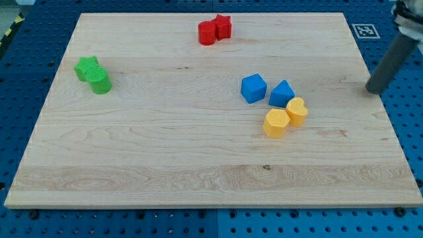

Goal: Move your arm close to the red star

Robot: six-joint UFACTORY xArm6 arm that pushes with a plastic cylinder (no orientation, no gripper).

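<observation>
The red star (223,26) lies near the view's top edge of the surface (165,145), slightly right of centre. One red cylinder-like block (207,33) touches its left side. Red blocks: two.

Blue blocks: two. A blue cube-like block (254,88) and a blue wedge-like block (282,93) sit just beside each other, right of centre. Yellow blocks: two. A yellow hexagonal block (275,123) and a yellow heart-like block (297,111) touch each other directly below the blue pair.

Green blocks: two. A green star (86,67) and a green rounded block (100,82) touch each other near the view's left edge.

Total blocks: eight.

My tip (372,90) rests at the view's right edge of the surface, well apart from the red star and to the right of the blue pair. The arm carries no hand, only one dark rod; nothing is grasped.
</observation>
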